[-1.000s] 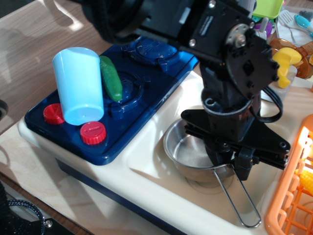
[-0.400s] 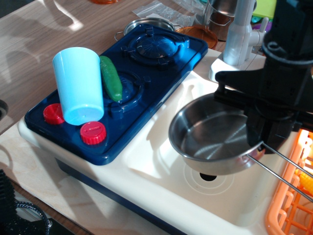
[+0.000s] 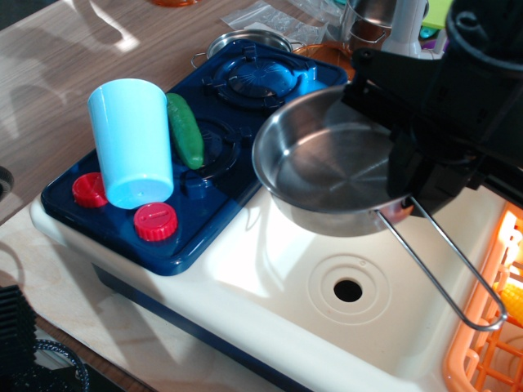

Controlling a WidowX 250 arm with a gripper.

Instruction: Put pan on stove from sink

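The shiny steel pan [image 3: 327, 163] hangs in the air above the left edge of the cream sink [image 3: 270, 278], its rim overlapping the right side of the dark blue stove [image 3: 245, 98]. Its wire-loop handle [image 3: 449, 261] points to the lower right. My black gripper [image 3: 409, 175] is shut on the pan's right rim where the handle starts. The sink basin is empty and its round drain hole [image 3: 347, 289] shows. The stove has two burners and two red knobs [image 3: 155, 221].
A light blue cup [image 3: 131, 143] lies on the stove's front left with a green cucumber [image 3: 186, 131] next to it on the near burner. An orange rack [image 3: 486, 335] stands at the right. A steel pot [image 3: 245, 38] and a faucet [image 3: 400, 20] stand behind.
The gripper closed on the pan in the sink, lifted it out, and has carried it up. The drain hole is now uncovered.
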